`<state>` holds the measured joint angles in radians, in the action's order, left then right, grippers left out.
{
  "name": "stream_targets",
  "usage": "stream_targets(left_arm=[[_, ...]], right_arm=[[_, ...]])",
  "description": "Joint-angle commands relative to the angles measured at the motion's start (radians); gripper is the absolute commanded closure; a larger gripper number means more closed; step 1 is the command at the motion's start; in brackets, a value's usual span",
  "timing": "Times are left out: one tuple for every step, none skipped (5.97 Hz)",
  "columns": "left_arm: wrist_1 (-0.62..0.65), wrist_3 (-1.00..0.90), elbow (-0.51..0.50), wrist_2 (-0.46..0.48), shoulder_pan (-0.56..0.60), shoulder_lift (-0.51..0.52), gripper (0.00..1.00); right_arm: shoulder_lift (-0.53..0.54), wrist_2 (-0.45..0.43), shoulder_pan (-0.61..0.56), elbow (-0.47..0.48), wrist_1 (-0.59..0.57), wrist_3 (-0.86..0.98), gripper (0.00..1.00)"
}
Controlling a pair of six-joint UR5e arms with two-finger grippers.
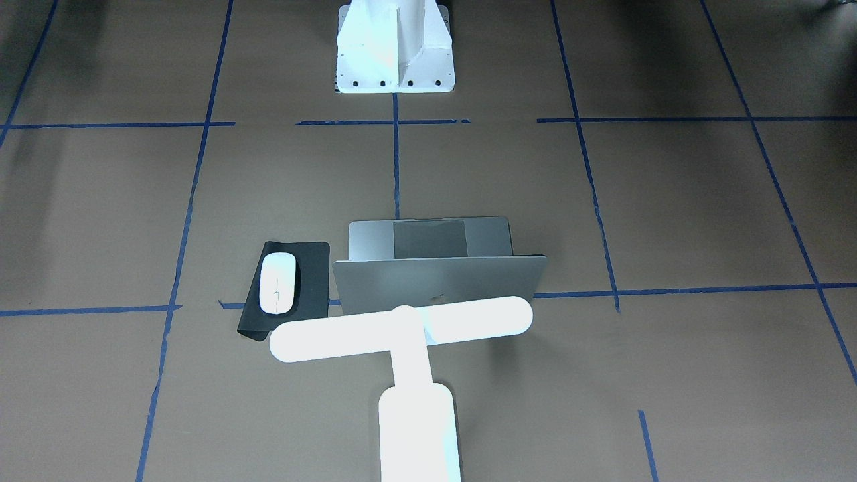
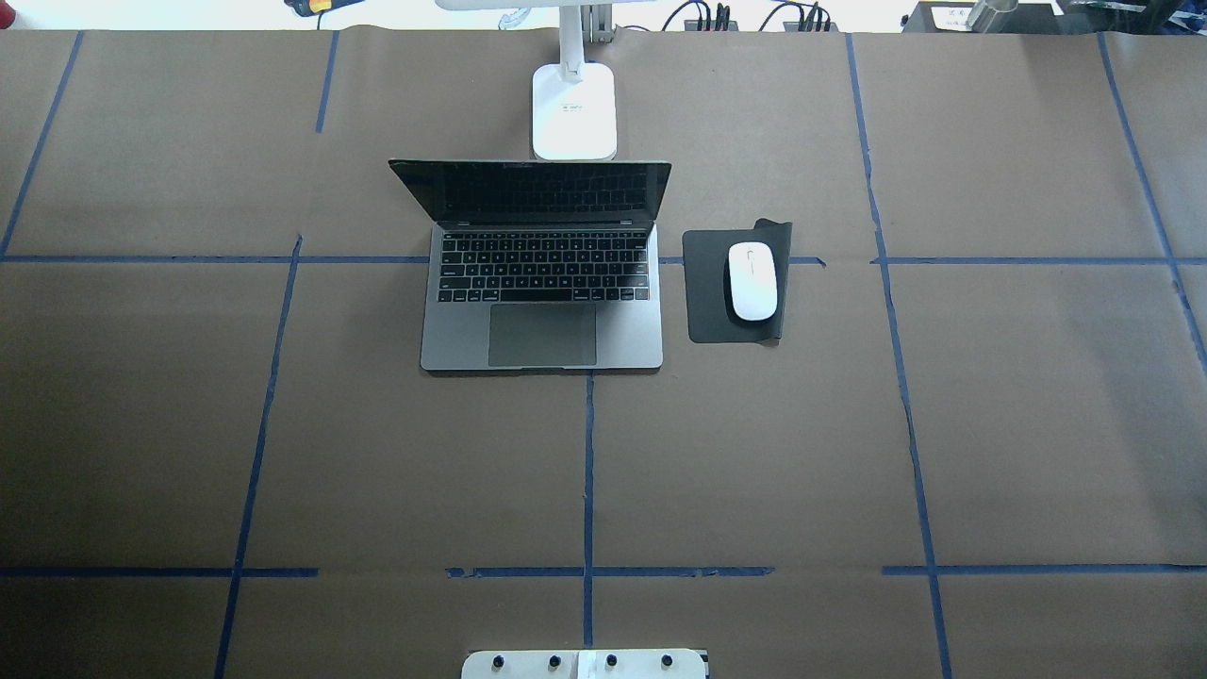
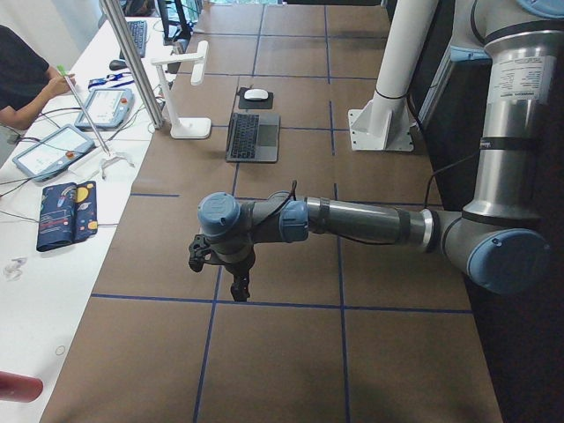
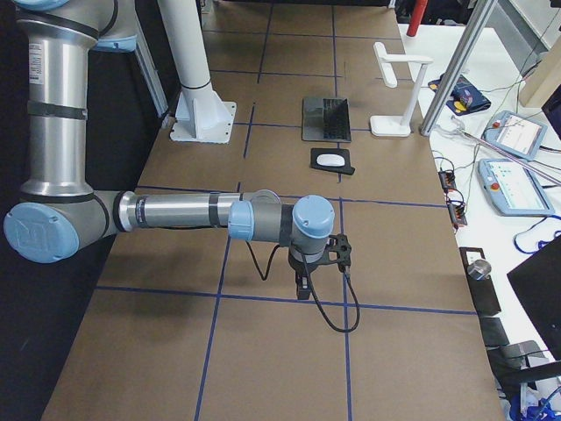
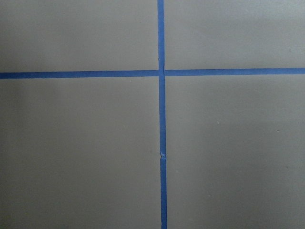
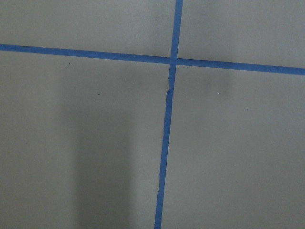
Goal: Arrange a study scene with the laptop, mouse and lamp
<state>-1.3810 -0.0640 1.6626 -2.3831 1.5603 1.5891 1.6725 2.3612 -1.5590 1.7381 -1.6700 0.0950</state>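
The laptop (image 2: 542,283) sits open at the middle of the table's (image 2: 1018,424) far half. Its keyboard and trackpad face the robot, its screen is dark and its lid leans back. Just right of it lies a black mat (image 2: 705,306), close to the laptop's edge but apart from it, with its far right corner curled up. The mouse (image 2: 752,281) rests on the right part of that mat, lengthwise near to far.

The lamp (image 2: 574,111) stands just behind the laptop lid, and whether base and lid touch cannot be told. Its neck rises from the far end of the oblong base. In the front-facing view its long bar (image 1: 402,329) runs left to right above the lid.

The left gripper (image 3: 239,287) hangs far left of the laptop, pointing down over a tape (image 3: 264,304) line on the brown cover. Only a side view shows it, so the spread of its fingers cannot be told. The right gripper (image 4: 302,286) hangs far right of the mouse, also pointing down near a tape line, and its finger spread cannot be told either. Neither one is near any of the three items. Both wrist views show only brown cover and crossing blue tape. The white pedestal (image 1: 395,47) stands at the near middle edge.
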Motion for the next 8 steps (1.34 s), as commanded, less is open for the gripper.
stream_targets(left_arm=[[0.007,0.001,0.017,0.002,0.001,-0.001,0.00],[0.005,-0.003,0.016,0.004,0.001,0.000,0.00],[0.002,-0.007,0.017,0.005,0.000,0.009,0.00],[0.002,-0.008,0.016,0.007,0.001,0.000,0.00],[0.002,-0.008,0.016,0.007,0.003,-0.003,0.00],[0.000,-0.008,0.010,0.005,0.001,-0.001,0.00],[0.000,-0.008,0.002,0.012,0.003,-0.003,0.00],[0.006,-0.005,0.017,0.013,0.007,-0.004,0.00]], right_arm=[[0.036,0.001,0.000,0.030,0.000,-0.001,0.00],[0.038,-0.003,0.000,0.035,0.001,0.000,0.00],[0.033,-0.010,0.000,0.032,0.001,0.000,0.00],[0.036,-0.008,0.000,0.037,0.001,0.000,0.00],[0.036,-0.002,0.000,0.038,0.001,-0.001,0.00],[0.033,0.000,0.000,0.041,0.001,-0.001,0.00],[0.032,-0.002,0.000,0.040,0.001,-0.001,0.00],[0.033,0.000,0.000,0.049,0.001,-0.001,0.00]])
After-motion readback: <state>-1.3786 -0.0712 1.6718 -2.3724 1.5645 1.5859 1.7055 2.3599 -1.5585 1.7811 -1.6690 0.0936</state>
